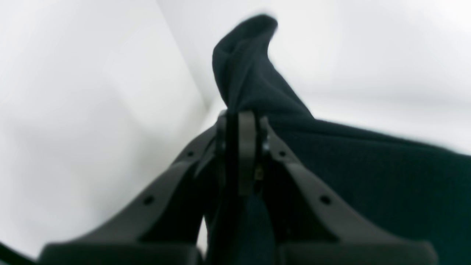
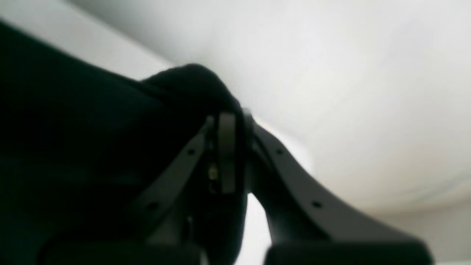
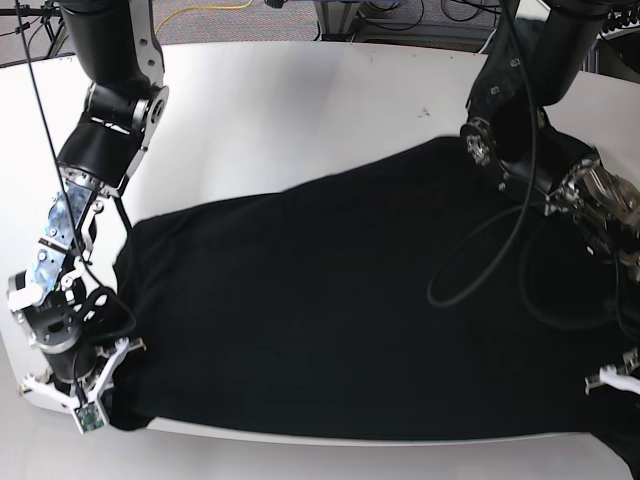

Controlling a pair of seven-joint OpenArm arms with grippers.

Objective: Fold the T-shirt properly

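Black T-shirt point(image 3: 330, 310) spread plain side up across white table point(image 3: 300, 110), left gripper point(image 1: 241, 121) jaws pinching a cloth corner at near left, right gripper point(image 2: 230, 121) jaws pinching cloth at near right edge

I see my right pincer point(image 2: 230, 121) clamped tight on a bunched fold of the black T-shirt point(image 2: 92, 129), white surface point(image 2: 331, 92) beyond it.
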